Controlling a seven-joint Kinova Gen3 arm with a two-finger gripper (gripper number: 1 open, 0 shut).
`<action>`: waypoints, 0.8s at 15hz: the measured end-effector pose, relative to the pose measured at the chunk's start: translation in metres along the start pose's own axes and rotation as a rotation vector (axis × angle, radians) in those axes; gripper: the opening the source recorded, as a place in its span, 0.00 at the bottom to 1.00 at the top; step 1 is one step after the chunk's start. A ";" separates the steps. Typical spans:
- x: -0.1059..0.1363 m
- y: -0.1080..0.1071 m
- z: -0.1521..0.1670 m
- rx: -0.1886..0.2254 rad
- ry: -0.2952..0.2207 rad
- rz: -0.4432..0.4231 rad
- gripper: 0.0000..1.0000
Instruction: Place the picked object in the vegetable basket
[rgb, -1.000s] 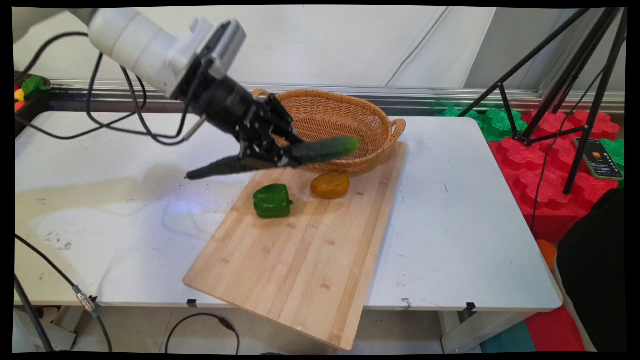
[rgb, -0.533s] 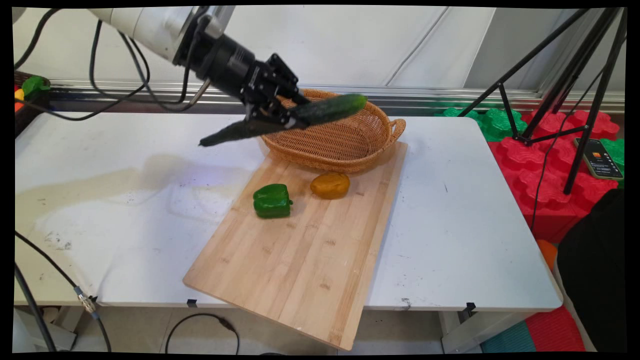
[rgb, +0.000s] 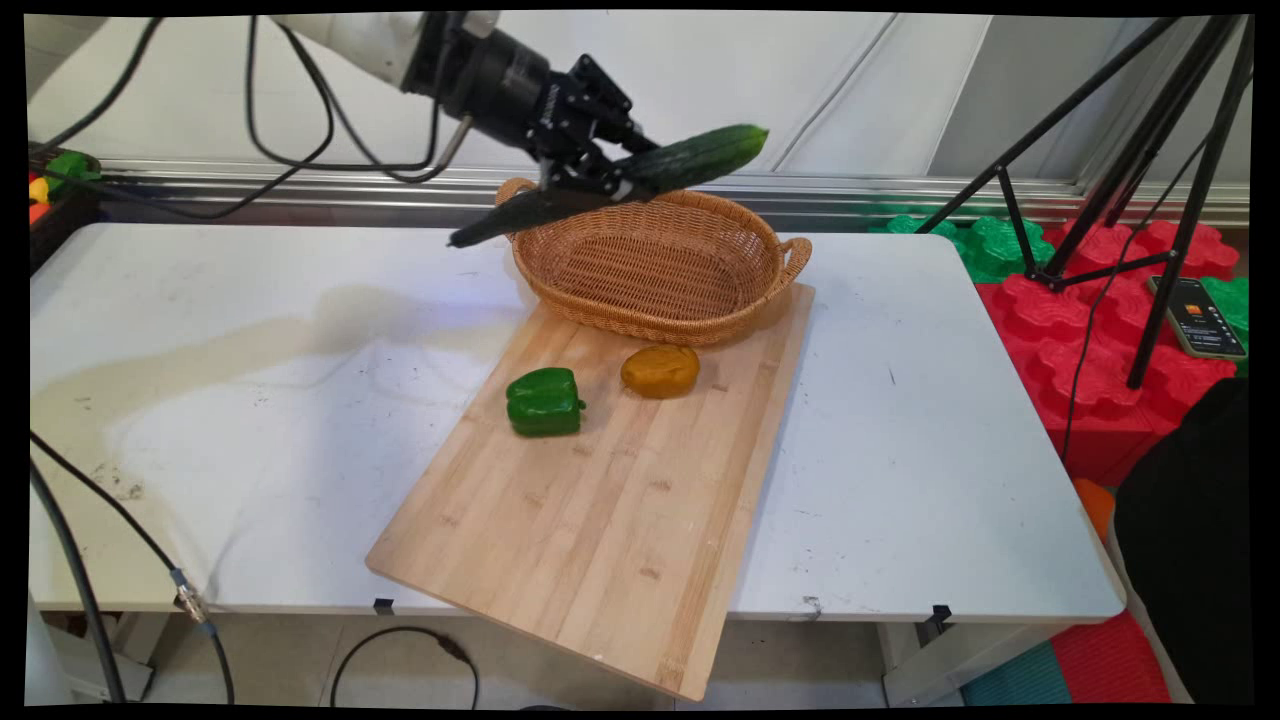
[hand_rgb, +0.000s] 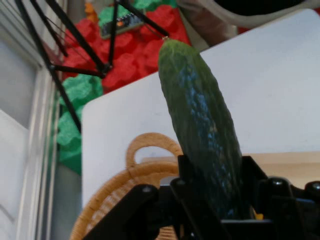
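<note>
1. Main view: the gripper (rgb: 600, 180) hangs in the air above the far left rim of the wicker basket (rgb: 655, 262), its fingers clamped on a long dark green cucumber (rgb: 620, 182). The cucumber is gripped near its middle and tilted, its thick end raised toward the right and its thin end pointing down to the left past the basket's handle; it touches nothing else. The basket stands on the far end of a wooden cutting board (rgb: 610, 500), which lies aslant on the white table (rgb: 930, 440) and overhangs its near edge. A green bell pepper (rgb: 543, 401) and a yellow-brown potato (rgb: 660, 370) lie on the board just before the basket, a little apart from each other.

2. Hand view: the cucumber (hand_rgb: 202, 130) rises from between the two black fingers (hand_rgb: 187, 190), which press against its sides, a contact the main view shows less plainly. Below lies the basket's rim and handle (hand_rgb: 150, 150). The pepper is out of this view, and only a bit of the potato shows between the gripper's black parts.
</note>
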 end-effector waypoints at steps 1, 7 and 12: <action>-0.002 -0.005 0.006 0.009 0.000 0.007 0.00; -0.022 -0.038 0.059 0.052 -0.018 0.034 0.00; -0.043 -0.058 0.103 0.062 -0.037 0.050 0.00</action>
